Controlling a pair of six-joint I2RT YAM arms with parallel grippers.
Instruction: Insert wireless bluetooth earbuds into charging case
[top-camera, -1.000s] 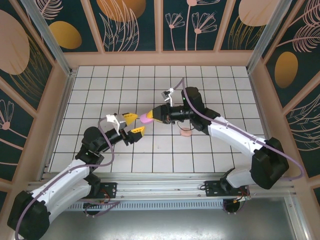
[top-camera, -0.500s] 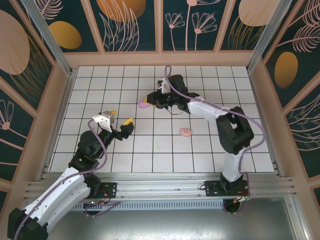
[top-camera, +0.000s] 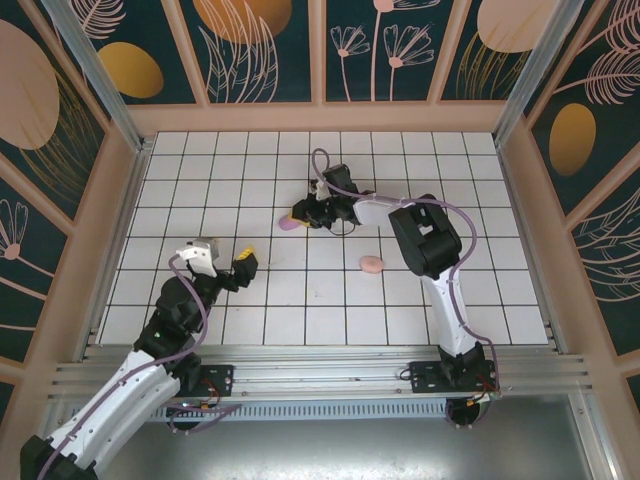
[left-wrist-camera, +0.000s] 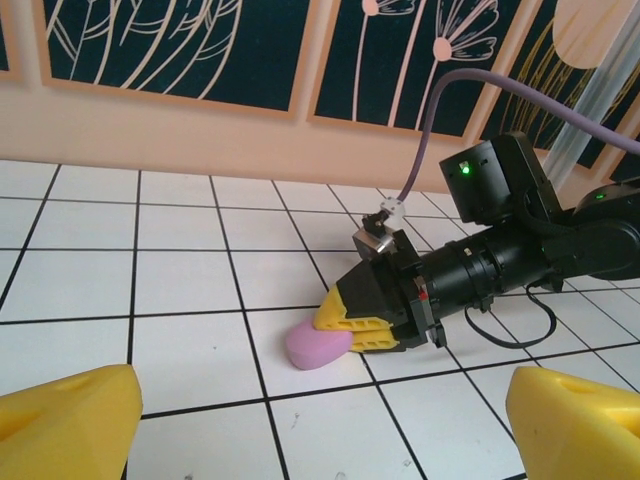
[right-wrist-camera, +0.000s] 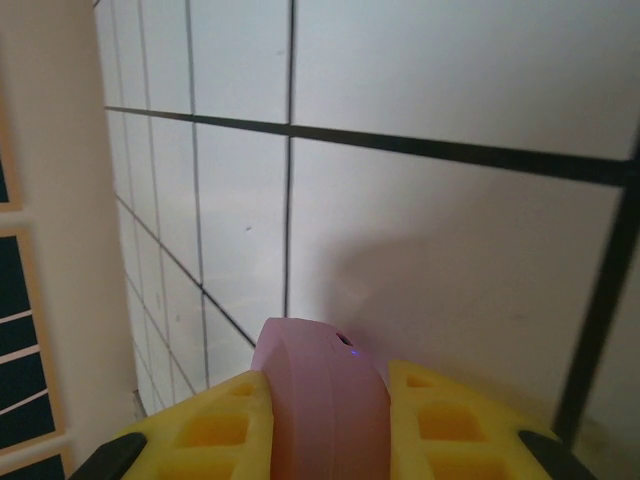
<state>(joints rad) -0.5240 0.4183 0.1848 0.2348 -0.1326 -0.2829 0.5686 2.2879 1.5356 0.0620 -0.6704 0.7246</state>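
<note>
The right jaws squeeze just one end of the purple case (top-camera: 288, 224), 2 o'clock from the empty, wide-open left jaws; that small hold might slip.

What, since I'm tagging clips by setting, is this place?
Probably a purpose-built robot test enclosure: a white tiled table, walls of floral panels in aluminium framing, and left arm and right arm bolted to a rail.

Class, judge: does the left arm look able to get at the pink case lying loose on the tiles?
Probably yes: bare tiles lie between the open left gripper and the pink case; the right gripper, holding the purple case, sits farther back.
</note>
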